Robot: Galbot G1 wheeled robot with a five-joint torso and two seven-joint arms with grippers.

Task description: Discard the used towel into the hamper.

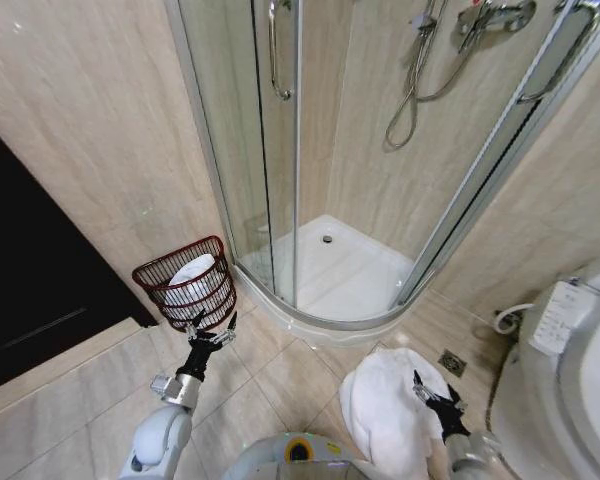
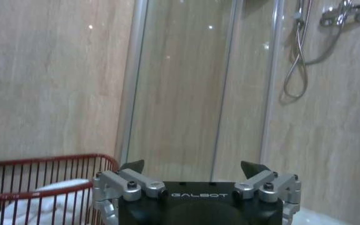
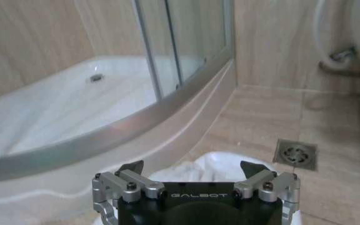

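Note:
The used towel is a white heap on the tiled floor near the shower's curved sill; it also appears as the white towel in the right wrist view. My right gripper hovers open just over the heap's right part, fingers spread with nothing between them. The hamper, a reddish-brown wire basket, stands against the wall left of the shower and holds a white cloth. My left gripper is open just in front of the hamper, level with its rim.
A glass shower enclosure with a raised curved sill fills the middle. A toilet stands at the right, with a floor drain beside the towel. A dark doorway lies to the left. Bare tiles lie between hamper and towel.

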